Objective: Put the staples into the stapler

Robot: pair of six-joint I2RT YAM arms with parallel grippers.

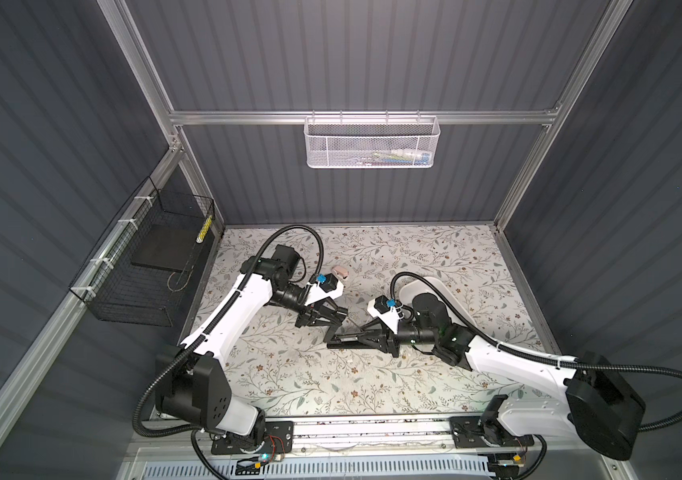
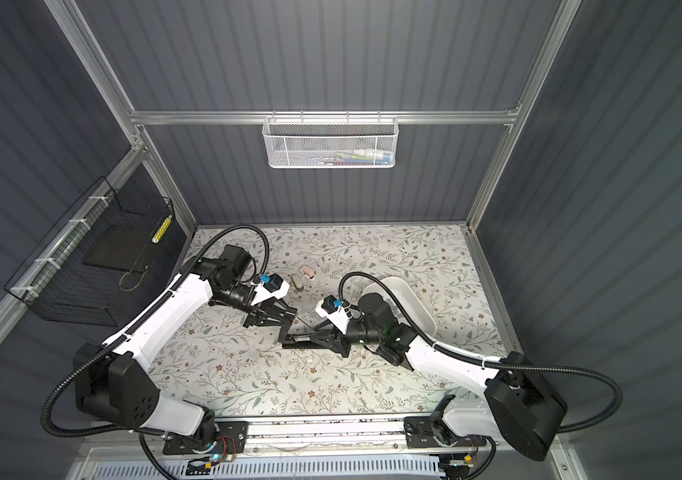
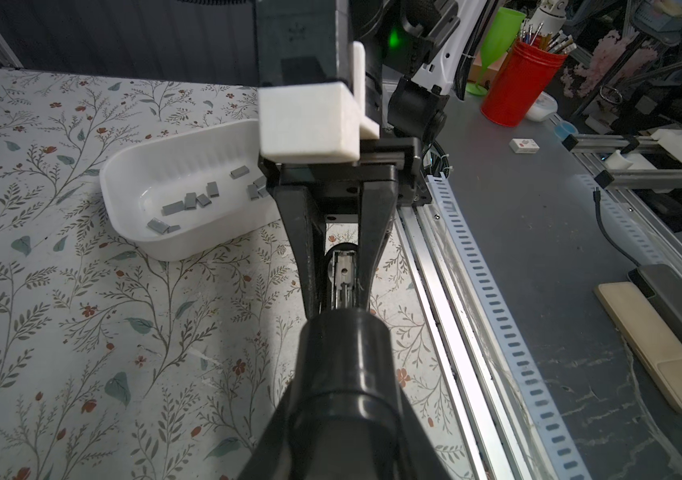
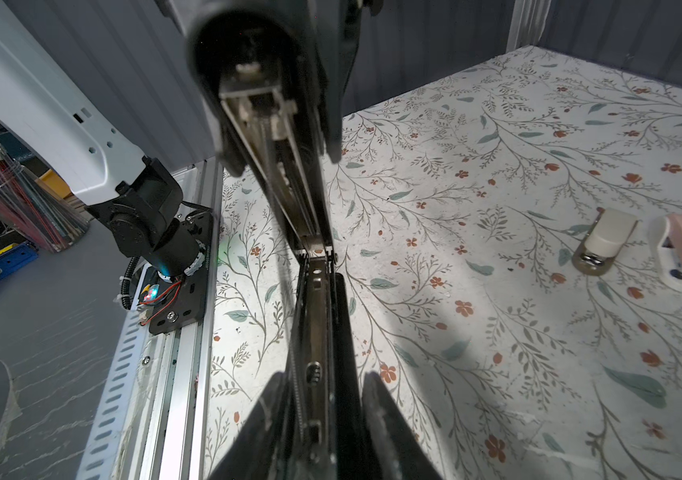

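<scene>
Staples [image 3: 189, 202] lie loose in the white tray [image 3: 173, 249]. The tray sits toward the right edge of the worktop [image 1: 289, 382], just behind the right arm. The staples are well apart from both sets of jaws, which are busy with the black stapler [image 1: 343, 343] near the middle of the worktop.

The right gripper [image 4: 322, 380] has its jaws closed on the low part of the stapler, one finger on each long side. It holds that part over the worktop, and I cannot tell if it touches. The left gripper [image 1: 343, 315] has its jaws almost fully closed on the top part. That part tilts up from the hinge — so the stapler is wide open.

The staples are small, flat, grey strips, about ten of them, each much shorter than the stapler. Some lie alone and some touch or lean on each other. In the left wrist view a few are half hidden behind the right gripper.

The stapler is black outside. Inside it has a shiny metal track with a thin spring along it, and a small white block sits near the lifted end.
</scene>
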